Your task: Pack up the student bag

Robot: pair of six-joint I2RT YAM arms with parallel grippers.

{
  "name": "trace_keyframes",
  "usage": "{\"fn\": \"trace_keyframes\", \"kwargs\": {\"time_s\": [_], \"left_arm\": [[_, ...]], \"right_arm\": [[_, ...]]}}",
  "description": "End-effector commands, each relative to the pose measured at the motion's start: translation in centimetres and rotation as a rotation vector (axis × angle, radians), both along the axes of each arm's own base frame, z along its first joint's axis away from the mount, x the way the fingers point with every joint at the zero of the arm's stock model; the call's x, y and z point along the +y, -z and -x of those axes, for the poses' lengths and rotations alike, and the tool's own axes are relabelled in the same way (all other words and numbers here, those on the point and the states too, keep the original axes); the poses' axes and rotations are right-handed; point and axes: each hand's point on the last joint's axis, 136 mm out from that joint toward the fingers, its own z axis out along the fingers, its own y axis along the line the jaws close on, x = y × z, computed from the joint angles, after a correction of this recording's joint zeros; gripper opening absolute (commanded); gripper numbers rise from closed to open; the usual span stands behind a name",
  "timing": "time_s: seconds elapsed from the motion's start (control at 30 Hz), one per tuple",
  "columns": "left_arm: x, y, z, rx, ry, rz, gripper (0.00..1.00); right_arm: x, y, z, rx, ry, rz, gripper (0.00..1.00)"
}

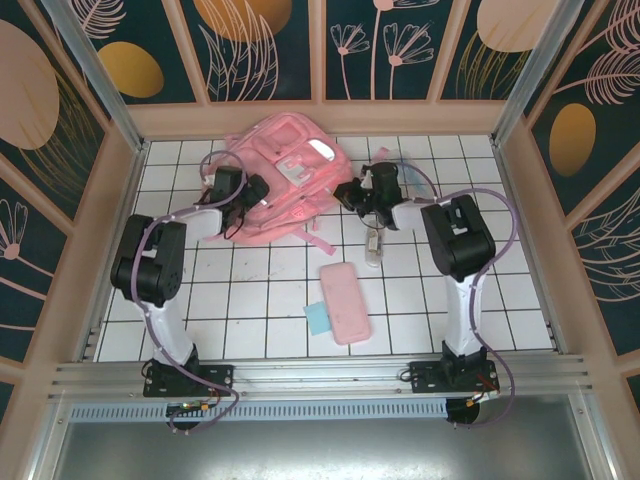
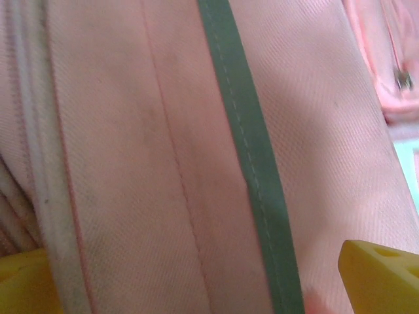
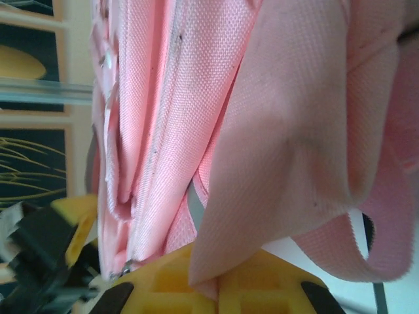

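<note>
Right claw (image 3: 216,291) pinches a thin fold at the bag's (image 1: 285,170) 3 o'clock, left claw (image 1: 243,195) released; I bet it slips if I tug.

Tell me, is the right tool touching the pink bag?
Touching. In the right wrist view, a fold of the pink bag runs down into the shut right tool and is pinched between its yellow halves.
</note>
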Motion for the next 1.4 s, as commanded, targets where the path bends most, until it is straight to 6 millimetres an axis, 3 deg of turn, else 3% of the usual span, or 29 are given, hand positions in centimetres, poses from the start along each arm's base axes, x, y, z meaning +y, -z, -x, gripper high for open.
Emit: {"fn": "trace_keyframes", "kwargs": {"time_s": [0.0,0.1,0.2,0.47,0.6,0.7,0.83,1.0,1.37], "left_arm": [[-0.9,3.8,-1.4,0.063,0.056,-0.025,0.98],[-1.3,1.9,-2.5,0.04,0.095,-0.05,0.98],[-1.5,-1.0,-1.7,0.024,0.148,-0.086,0.97],[-4.0,-6.9,7.0,0.024,0.328,-0.142,0.88],[-6.7,-6.7,10.4,0.023,0.387,-0.097,0.83],[-8.4,-5.1,12.1,0.042,0.414,-0.061,0.81],[-9.8,-3.7,12.8,0.064,0.437,-0.061,0.74],[-11.3,-2.4,12.5,0.07,0.471,-0.058,0.7],[-12.8,-1.3,8.6,-0.011,0.473,-0.115,0.66]], "right_arm": [[2.4,-4.3,3.4,0.004,-0.045,-0.188,0.0],[2.1,-5.3,3.8,0.017,0.041,-0.243,0.0],[2.1,-6.8,3.0,0.006,0.127,-0.264,0.0],[3.8,-9.5,0.3,0.029,0.22,-0.274,0.0],[4.8,-11.0,0.0,0.038,0.232,-0.33,0.0],[5.3,-12.1,-0.1,0.023,0.233,-0.334,0.0],[5.3,-12.9,-0.2,0.008,0.237,-0.335,0.0],[5.2,-13.0,-0.2,0.004,0.243,-0.337,0.0],[5.5,-13.6,-0.1,0.024,0.236,-0.39,0.0]]}}
